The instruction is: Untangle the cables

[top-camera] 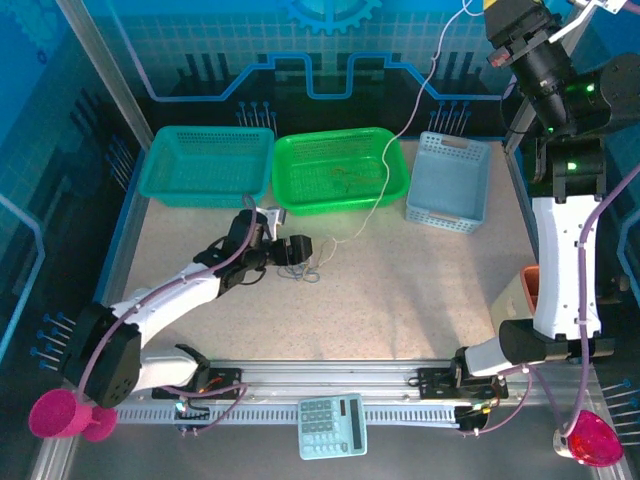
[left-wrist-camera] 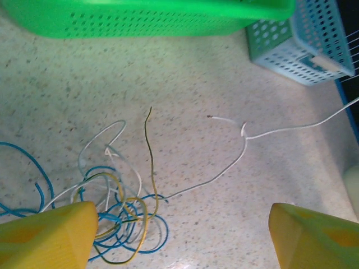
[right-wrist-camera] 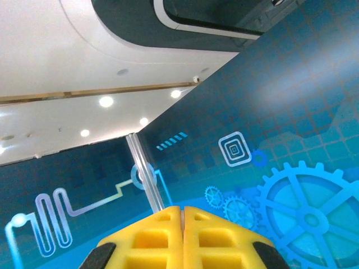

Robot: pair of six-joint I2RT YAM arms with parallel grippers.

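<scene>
The cables (left-wrist-camera: 120,218) lie in a tangle of blue, yellow and white loops on the speckled table, right beside my left finger. My left gripper (left-wrist-camera: 185,235) hangs open over them, and the tangle shows between its yellow fingers (left-wrist-camera: 47,235). In the top view the left gripper (top-camera: 298,248) sits just above the tangle (top-camera: 308,270). One white cable (top-camera: 385,160) leaves the tangle, crosses the green basket and climbs to my right gripper (top-camera: 488,4), raised high at the back right. That right gripper (right-wrist-camera: 183,210) is shut, with a pale sliver between its fingers.
Three baskets line the back: teal (top-camera: 205,165), green (top-camera: 340,170) and light blue (top-camera: 450,180). The green basket (left-wrist-camera: 157,17) and light blue basket (left-wrist-camera: 303,50) stand close ahead of the left gripper. A calculator (top-camera: 333,425) lies on the front rail.
</scene>
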